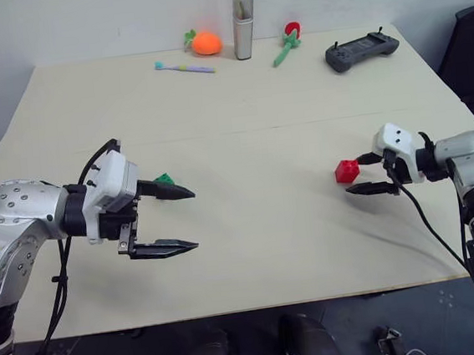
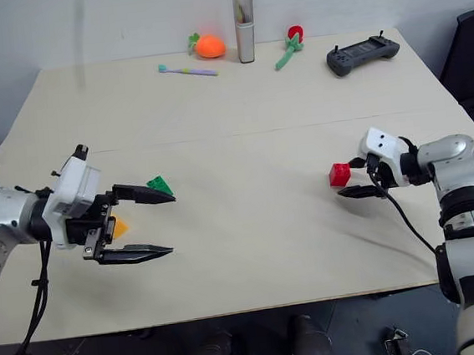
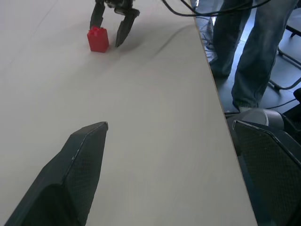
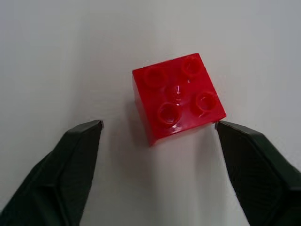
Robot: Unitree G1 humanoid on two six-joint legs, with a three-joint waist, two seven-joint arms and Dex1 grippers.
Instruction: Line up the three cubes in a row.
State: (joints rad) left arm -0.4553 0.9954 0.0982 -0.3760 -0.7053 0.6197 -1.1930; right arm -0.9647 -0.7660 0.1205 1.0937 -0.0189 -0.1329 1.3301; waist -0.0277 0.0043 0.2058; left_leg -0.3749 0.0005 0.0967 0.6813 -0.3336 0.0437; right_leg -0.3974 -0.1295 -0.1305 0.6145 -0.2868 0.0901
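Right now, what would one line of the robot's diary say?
right gripper: open, fingers either side of red cube, not gripping | left gripper: open, empty, above table | green cube and yellow-orange cube: near left gripper

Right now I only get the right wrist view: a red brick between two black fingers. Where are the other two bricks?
Observer: The green cube lies on the table far over on the robot's left side, close to the left hand.
Operator: And the yellowish one?
Observer: The yellow-orange cube peeks out from behind that same left hand, not far from the green one.
Operator: Is that hand holding anything?
Observer: No, its fingers stand wide open with nothing between them.
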